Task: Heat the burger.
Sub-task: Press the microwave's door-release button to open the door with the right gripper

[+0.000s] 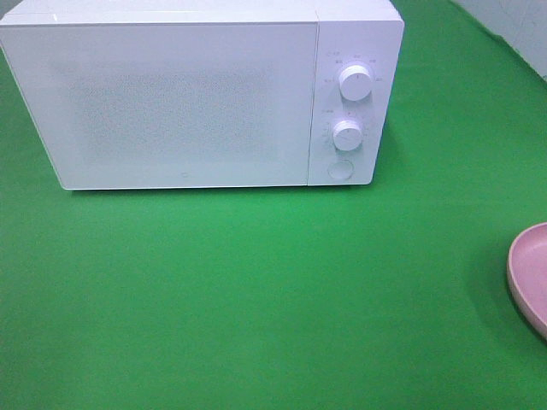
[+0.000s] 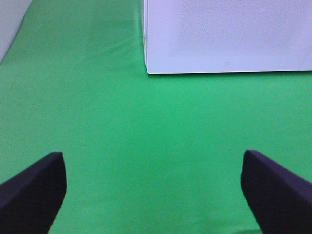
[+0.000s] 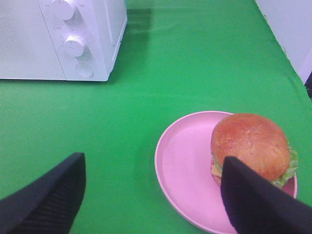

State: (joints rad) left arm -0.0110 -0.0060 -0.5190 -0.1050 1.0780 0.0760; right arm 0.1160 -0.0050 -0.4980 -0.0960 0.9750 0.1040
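1. Microwave (image 1: pixel 201 98): white, stands at the far side of the green cloth (image 1: pixel 256 290). Door (image 1: pixel 154 120) closed. Two knobs (image 1: pixel 355 81) and a round button (image 1: pixel 340 169) sit on its right-hand panel.
2. Plate (image 3: pixel 187 165): pink, round, lies on the cloth well apart from the microwave. The overhead view shows only its edge, at the right.
3. Burger (image 3: pixel 250 146): rests upright on the plate, off-centre, top bun in place. Lettuce (image 3: pixel 287 175) and cheese (image 3: pixel 214 168) show at its side.
4. Left gripper (image 2: pixel 152 165): fingers (image 2: pixel 34 190) spread wide, nothing between them, over bare cloth in front of the microwave.
5. Right gripper (image 3: pixel 152 161): fingers (image 3: pixel 44 200) spread wide, holding nothing, near the plate. One finger overlaps the burger in the wrist view; contact cannot be confirmed.
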